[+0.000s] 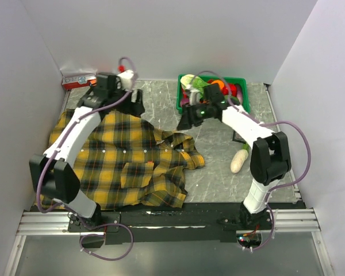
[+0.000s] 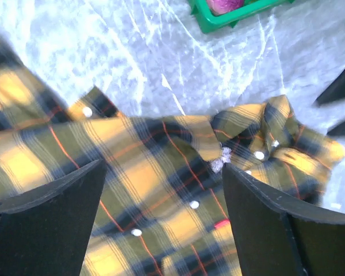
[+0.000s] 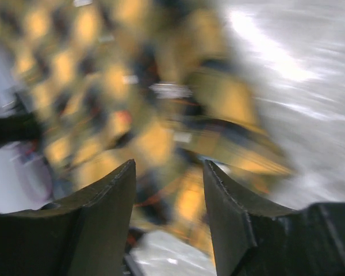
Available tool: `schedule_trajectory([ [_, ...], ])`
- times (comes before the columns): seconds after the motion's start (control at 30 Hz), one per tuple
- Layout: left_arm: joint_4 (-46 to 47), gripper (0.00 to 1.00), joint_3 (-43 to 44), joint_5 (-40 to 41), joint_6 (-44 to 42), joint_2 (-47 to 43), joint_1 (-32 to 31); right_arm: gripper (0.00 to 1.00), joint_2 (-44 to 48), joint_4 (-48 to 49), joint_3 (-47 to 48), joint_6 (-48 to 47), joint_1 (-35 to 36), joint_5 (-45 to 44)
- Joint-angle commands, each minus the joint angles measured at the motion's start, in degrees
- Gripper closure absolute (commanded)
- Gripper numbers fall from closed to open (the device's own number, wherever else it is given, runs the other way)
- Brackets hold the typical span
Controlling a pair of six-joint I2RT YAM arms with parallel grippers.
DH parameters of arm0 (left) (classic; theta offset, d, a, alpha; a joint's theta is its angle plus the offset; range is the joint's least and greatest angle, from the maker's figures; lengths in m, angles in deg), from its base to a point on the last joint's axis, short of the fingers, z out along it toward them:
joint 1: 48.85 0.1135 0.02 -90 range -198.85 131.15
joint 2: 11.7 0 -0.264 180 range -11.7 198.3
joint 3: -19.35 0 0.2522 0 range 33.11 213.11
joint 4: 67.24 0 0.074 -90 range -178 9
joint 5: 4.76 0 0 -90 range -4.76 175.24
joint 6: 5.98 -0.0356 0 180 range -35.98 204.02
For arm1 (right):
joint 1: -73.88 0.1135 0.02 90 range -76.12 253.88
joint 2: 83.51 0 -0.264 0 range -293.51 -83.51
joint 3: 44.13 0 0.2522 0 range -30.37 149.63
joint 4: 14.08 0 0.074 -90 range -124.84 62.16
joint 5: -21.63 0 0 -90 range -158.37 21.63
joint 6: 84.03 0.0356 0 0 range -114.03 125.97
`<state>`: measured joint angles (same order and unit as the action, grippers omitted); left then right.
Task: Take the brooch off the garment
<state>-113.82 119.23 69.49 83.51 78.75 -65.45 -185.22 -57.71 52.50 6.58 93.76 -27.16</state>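
Observation:
The garment (image 1: 126,164), a yellow-and-black plaid shirt, lies spread on the table's left half with its collar bunched toward the centre. In the left wrist view the shirt (image 2: 144,172) fills the lower frame. The brooch (image 2: 221,160), a small silvery-white ornament, sits by the collar fold, just off my right fingertip (image 2: 236,184). My left gripper (image 1: 135,104) (image 2: 164,167) is open and empty above the shirt. My right gripper (image 1: 185,119) (image 3: 168,167) is open and empty near the collar. The shirt (image 3: 155,132) in its view is blurred, and the brooch cannot be made out there.
A green bin (image 1: 184,104) (image 2: 210,23) of toy food stands at the back right. A white radish-like toy (image 1: 239,161) lies on the table's right side. A red-and-white box (image 1: 79,79) sits at the back left corner. White walls enclose the table.

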Motion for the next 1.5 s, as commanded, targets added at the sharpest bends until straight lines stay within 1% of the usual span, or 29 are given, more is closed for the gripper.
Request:
schedule_trajectory([
  [0.0, 0.3, 0.19, -8.41, -15.24, 8.76, 2.52, 4.55, 0.45, -3.05, 4.81, -0.34, 6.84, 5.69, 11.6],
  [0.03, 1.08, 0.22, -9.91, -23.28, 9.91, 3.14, 6.73, 0.47, -3.84, 6.91, -0.43, 8.09, 6.57, 12.65],
  [0.07, 2.39, 0.24, -11.49, -26.41, 12.7, 3.76, 7.63, 0.48, -5.5, 7.62, -0.34, 9.32, 7.62, 12.67],
  [0.1, 3.8, 0.26, -14.64, -29.14, 13.95, 4.29, 8.16, 0.49, -6.3, 8.59, -0.17, 11.42, 7.89, 12.75],
  [0.13, 7.12, 0.27, -15.98, -32.38, 14.83, 4.47, 9.03, 0.52, -7.26, 9.82, 0.1, 12.31, 8.16, 12.75],
  [0.17, 7.94, 0.28, -16.86, -36.51, 15.62, 4.73, 9.22, 0.53, -9.36, 10.44, 0.36, 13.36, 8.42, 12.84],
  [0.23, 8.82, 0.3, -17.31, -39.09, 15.81, 6.39, 9.22, 0.56, -12.09, 10.71, 1.59, 15.22, 8.42, 12.49],
  [0.33, 11.09, 0.3, -17.4, -42.16, 18.0, 9.03, 9.39, 0.6, -15.17, 10.18, 3.17, 16.36, 8.51, 11.79],
  [0.4, 13.03, 0.3, -18.1, -44.36, 20.72, 10.96, 9.39, 0.6, -16.32, 11.05, 3.7, 17.67, 8.25, 12.14],
  [0.5, 18.66, 0.32, -18.63, -47.0, 25.73, 14.04, 9.39, 0.63, -17.9, 11.94, 4.23, 19.43, 8.33, 11.26],
  [0.57, 18.59, 0.33, -17.41, -47.44, 26.44, 15.88, 9.39, 0.64, -19.13, 11.94, 4.58, 19.88, 8.33, 10.65],
  [0.7, 15.51, 0.35, -14.68, -47.36, 24.33, 20.28, 9.39, 0.65, -20.8, 12.98, 4.76, 22.24, 7.63, 9.5],
  [0.8, 15.76, 0.35, -14.23, -47.8, 24.68, 21.69, 9.39, 0.61, -22.12, 13.43, 4.41, 25.23, 6.58, 8.71],
  [1.0, 17.08, 0.36, -15.02, -48.32, 26.09, 22.66, 9.39, 0.6, -24.85, 13.96, 4.93, 28.57, 5.52, 8.01],
  [1.1, 17.26, 0.36, -14.94, -48.68, 26.18, 23.54, 9.22, 0.57, -25.64, 14.48, 5.46, 29.98, 5.26, 7.04],
  [1.23, 17.53, 0.38, -14.41, -48.94, 26.53, 24.94, 8.78, 0.57, -27.04, 17.03, 6.69, 31.39, 5.17, 7.48],
  [1.37, 16.47, 0.39, -13.53, -49.11, 26.09, 26.09, 8.34, 0.59, -28.54, 18.35, 8.53, 32.36, 5.0, 8.53],
  [1.47, 16.21, 0.39, -13.44, -48.85, 25.74, 26.09, 8.25, 0.63, -29.24, 19.14, 8.71, 32.88, 5.08, 9.41],
])
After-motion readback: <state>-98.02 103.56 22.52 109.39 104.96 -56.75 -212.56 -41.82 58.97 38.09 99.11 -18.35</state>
